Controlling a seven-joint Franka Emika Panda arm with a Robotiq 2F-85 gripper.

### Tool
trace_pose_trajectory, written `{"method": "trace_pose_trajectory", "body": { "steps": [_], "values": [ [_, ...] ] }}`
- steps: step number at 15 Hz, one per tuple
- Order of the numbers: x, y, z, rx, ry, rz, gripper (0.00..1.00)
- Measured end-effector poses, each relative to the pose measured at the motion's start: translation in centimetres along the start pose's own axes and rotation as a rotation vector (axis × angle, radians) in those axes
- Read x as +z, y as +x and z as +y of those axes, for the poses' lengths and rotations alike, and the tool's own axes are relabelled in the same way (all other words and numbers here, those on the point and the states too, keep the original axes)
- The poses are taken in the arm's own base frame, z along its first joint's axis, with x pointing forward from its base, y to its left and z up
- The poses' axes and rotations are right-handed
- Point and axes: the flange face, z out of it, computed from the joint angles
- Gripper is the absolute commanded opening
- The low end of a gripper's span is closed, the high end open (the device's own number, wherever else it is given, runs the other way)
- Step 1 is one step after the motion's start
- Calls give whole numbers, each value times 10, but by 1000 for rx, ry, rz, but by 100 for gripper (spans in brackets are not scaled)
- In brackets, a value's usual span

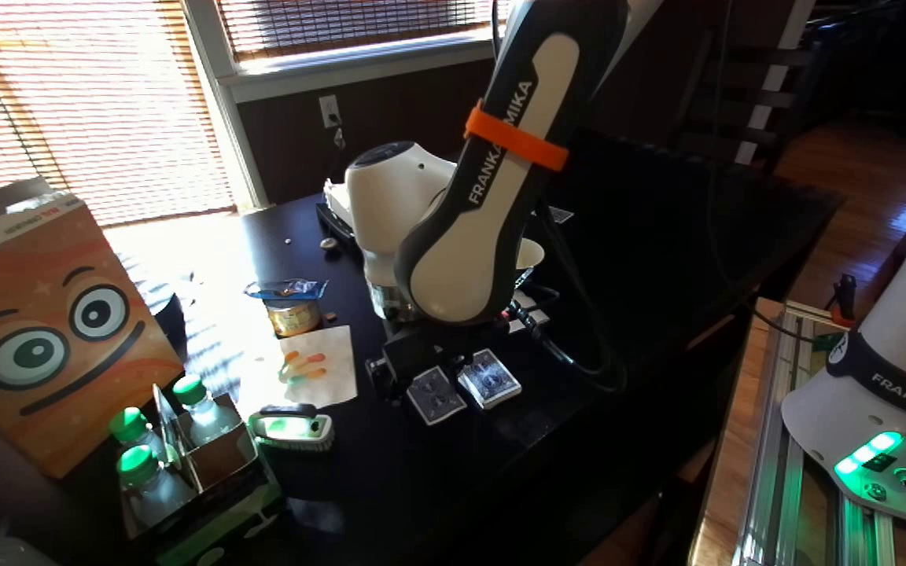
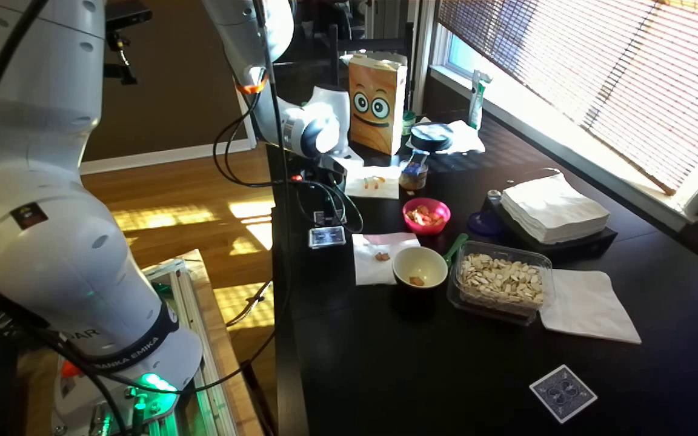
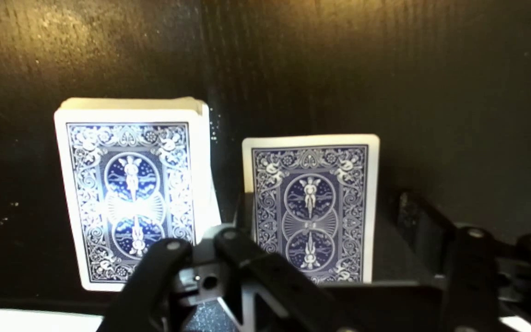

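Observation:
My gripper (image 3: pixel 325 200) stands open above a blue-backed playing card (image 3: pixel 311 207), with one finger on each side of it in the wrist view. The left fingertip (image 3: pixel 247 207) overlaps the card's left border; whether they touch, I cannot tell. A gap lies between the card and the right fingertip (image 3: pixel 413 216). The card's lower end is hidden behind the gripper. Just left of it sits a squared stack of the same cards (image 3: pixel 132 184), brightly lit. An exterior view shows the single card (image 1: pixel 435 395) flat beside the stack (image 1: pixel 492 379), under the gripper (image 1: pixel 421 368).
Close to the gripper are a brush (image 1: pixel 292 431), a napkin (image 1: pixel 340 346) with gummy candies and a bottle carrier (image 1: pixel 221 464). A pink bowl (image 2: pixel 426 229), a white bowl (image 2: pixel 420 257), a seed tub (image 2: pixel 500 284) and another card (image 2: pixel 563 393) lie farther along the table.

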Motion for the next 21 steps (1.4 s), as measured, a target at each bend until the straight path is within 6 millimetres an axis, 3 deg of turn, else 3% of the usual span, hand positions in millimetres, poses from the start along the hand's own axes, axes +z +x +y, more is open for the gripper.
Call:
{"method": "trace_pose_trajectory", "body": {
  "steps": [9,15,21],
  "values": [
    [1,0,1,-2,-1,-1,86],
    [1,0,1,-6,-3,-1,100],
    [4,0,1,-10,-8,-2,94]
  ]
}}
